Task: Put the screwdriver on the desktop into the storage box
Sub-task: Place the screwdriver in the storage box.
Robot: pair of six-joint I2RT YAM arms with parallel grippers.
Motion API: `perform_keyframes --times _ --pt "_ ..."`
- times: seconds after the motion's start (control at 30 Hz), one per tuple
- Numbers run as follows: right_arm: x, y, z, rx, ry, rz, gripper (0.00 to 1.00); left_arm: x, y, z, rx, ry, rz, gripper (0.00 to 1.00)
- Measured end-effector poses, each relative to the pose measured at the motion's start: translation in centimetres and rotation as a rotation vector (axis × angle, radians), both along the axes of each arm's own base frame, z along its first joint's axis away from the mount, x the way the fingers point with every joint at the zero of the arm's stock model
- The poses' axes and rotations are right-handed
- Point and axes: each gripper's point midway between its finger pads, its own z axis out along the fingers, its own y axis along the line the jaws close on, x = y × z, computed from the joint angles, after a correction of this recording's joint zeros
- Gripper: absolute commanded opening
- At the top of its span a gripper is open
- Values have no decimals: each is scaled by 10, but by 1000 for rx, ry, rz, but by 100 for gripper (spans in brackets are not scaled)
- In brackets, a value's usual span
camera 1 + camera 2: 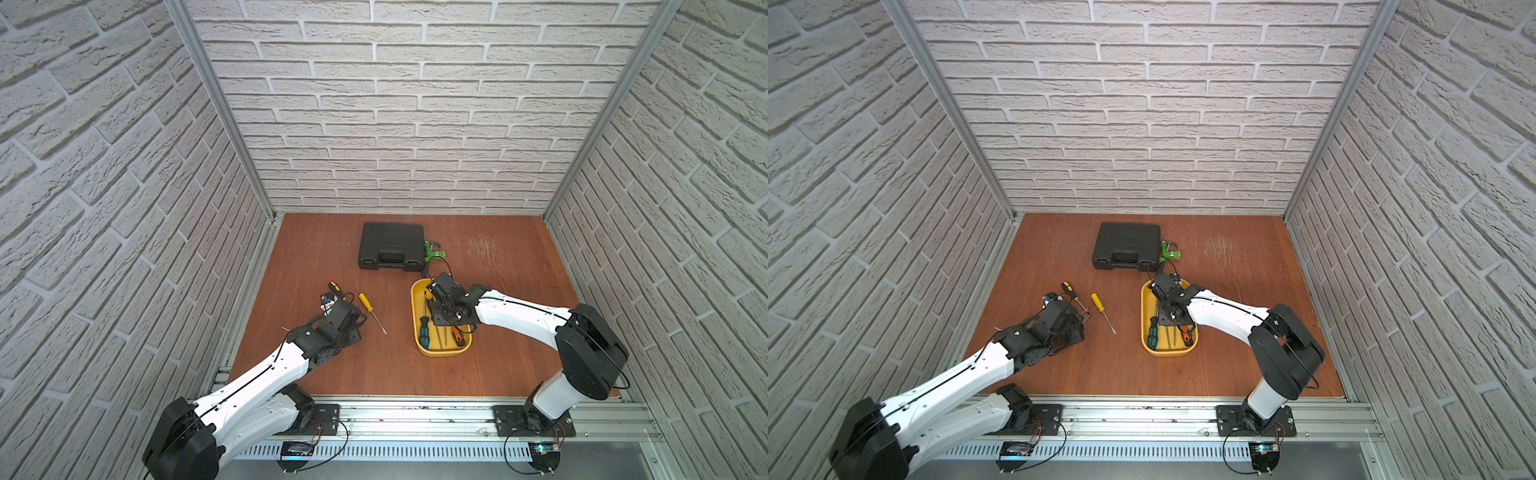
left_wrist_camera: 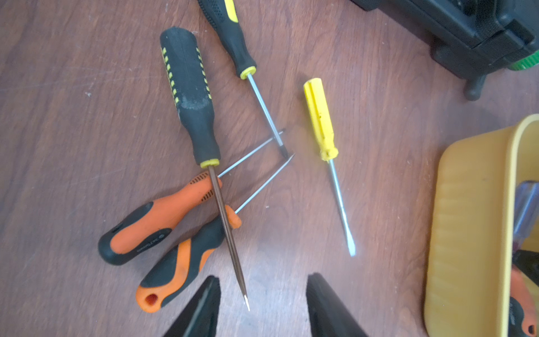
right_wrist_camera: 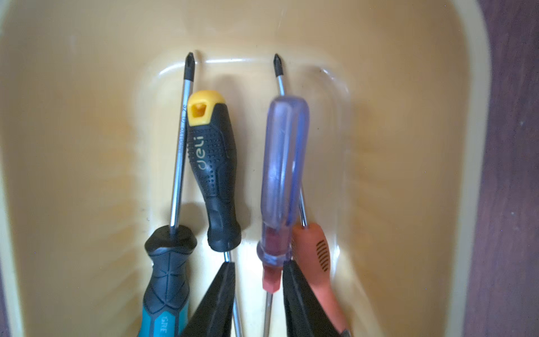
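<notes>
Purple screwdriver (image 3: 284,163) lies in storage box (image 3: 87,116) between right gripper's (image 3: 258,264) parted jaws.

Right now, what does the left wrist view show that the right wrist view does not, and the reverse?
Only left wrist: five screwdrivers on the desktop, among them the yellow screwdriver lying alone and two orange-handled screwdrivers under the shaft of a long black screwdriver; also the black case. Only right wrist: the teal-handled screwdriver and the black "deli" screwdriver inside the storage box. Both: the yellow storage box, the purple-handled screwdriver in it, and the brown desktop.
</notes>
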Motion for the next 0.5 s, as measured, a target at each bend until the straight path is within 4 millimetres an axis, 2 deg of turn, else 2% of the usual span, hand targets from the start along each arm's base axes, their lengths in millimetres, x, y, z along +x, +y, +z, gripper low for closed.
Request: perform_keyframes --times 0.13,0.23,0.5 --pt "0 0 10 15 -22 2 34 0 0 0 0 0 0 53" --pt "0 1 29 50 -66 7 32 0 1 0 2 0 1 53" --pt "-18 11 116 224 -274 72 27 1 13 1 41 25 20 54"
